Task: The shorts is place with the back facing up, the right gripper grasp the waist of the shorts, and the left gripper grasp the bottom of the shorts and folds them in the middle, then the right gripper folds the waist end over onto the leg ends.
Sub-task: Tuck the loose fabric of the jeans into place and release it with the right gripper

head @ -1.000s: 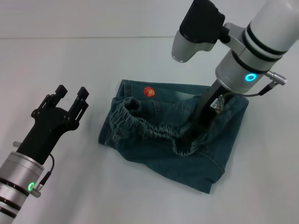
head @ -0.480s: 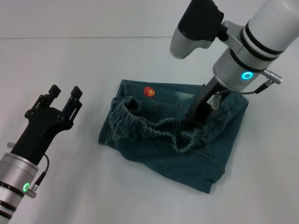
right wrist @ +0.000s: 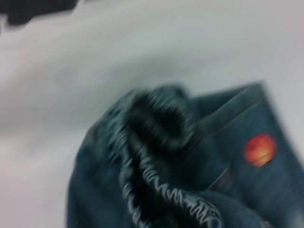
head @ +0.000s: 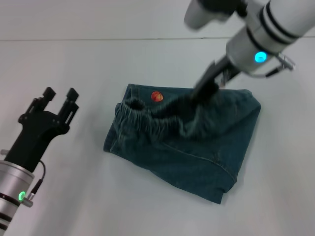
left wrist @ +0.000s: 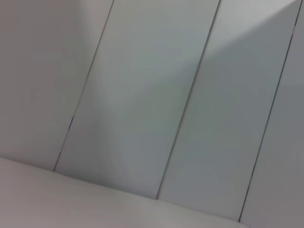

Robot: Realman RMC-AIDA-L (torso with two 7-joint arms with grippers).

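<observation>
The denim shorts (head: 197,147) lie folded lengthwise on the white table, an orange basketball print (head: 157,96) near their far left corner. My right gripper (head: 201,94) is shut on the gathered waist of the shorts (head: 152,124) and holds it lifted over the far part of the cloth. The right wrist view shows the ruffled waist (right wrist: 156,123) and the orange print (right wrist: 260,149) close up. The leg ends (head: 129,93) lie flat at the left. My left gripper (head: 61,92) hangs open, well left of the shorts, holding nothing.
A white table (head: 74,196) stretches all round the shorts, with a wall behind it. The left wrist view shows only pale wall panels (left wrist: 152,95) and a strip of table.
My right gripper has risen and moved toward the far side, dragging the waistband up and across the shorts. The left arm has drawn back a little to the left.
</observation>
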